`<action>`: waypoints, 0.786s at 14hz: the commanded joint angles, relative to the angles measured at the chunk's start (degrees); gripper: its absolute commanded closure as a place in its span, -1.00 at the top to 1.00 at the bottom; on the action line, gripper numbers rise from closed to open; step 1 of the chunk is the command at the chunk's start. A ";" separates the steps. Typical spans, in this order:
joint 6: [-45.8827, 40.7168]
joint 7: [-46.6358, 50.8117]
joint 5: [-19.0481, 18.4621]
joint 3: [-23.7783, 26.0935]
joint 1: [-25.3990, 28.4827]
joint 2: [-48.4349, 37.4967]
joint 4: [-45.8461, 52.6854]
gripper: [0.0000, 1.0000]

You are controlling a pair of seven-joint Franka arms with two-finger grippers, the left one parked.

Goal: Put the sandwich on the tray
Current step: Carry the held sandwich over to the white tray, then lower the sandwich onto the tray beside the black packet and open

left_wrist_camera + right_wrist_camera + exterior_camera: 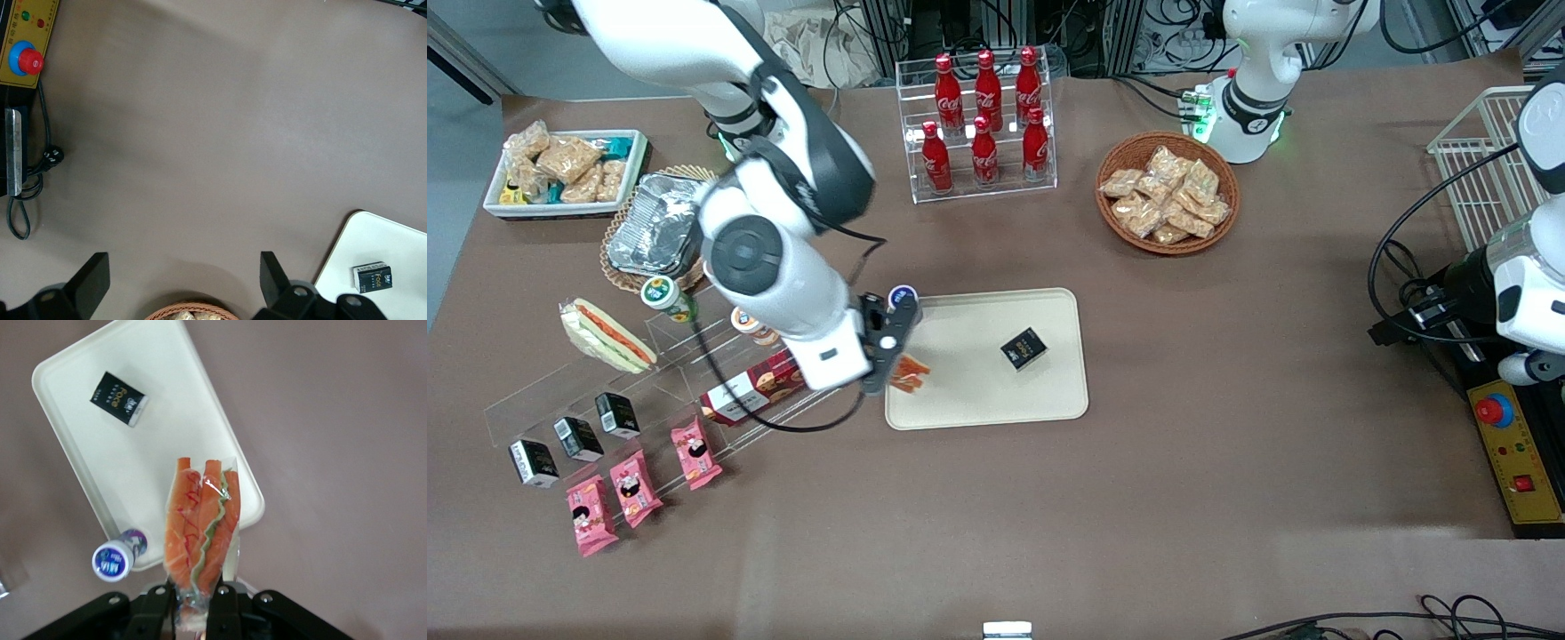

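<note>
Gripper (194, 600) clenched on the sandwich (200, 523) — wrapped wedge hangs over the tray (969, 404) edge nearest the working arm; small black box (1024, 348) lies on the tray, well apart.

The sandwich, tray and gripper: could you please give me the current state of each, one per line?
Sandwich: held in the gripper, hanging above the tray's edge, not yet set down.
Tray: flat on the table, carrying a small black box.
Gripper: shut on the sandwich, over the tray's edge.

A small black box (1024, 348) lies on the tray.
</note>
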 commanded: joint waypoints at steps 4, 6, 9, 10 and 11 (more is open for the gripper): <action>10.52 -1.27 0.81 -0.20 5.16 9.89 -0.54 -1.00; 12.38 -1.09 0.46 -0.37 7.71 11.04 -0.63 -1.00; 14.74 -1.26 -0.06 -0.46 7.72 11.57 -0.72 -1.00; 16.58 -1.27 -0.33 -0.55 7.90 11.57 -1.67 -1.00; 18.08 -1.27 -1.29 -0.64 7.72 11.74 -1.95 -1.00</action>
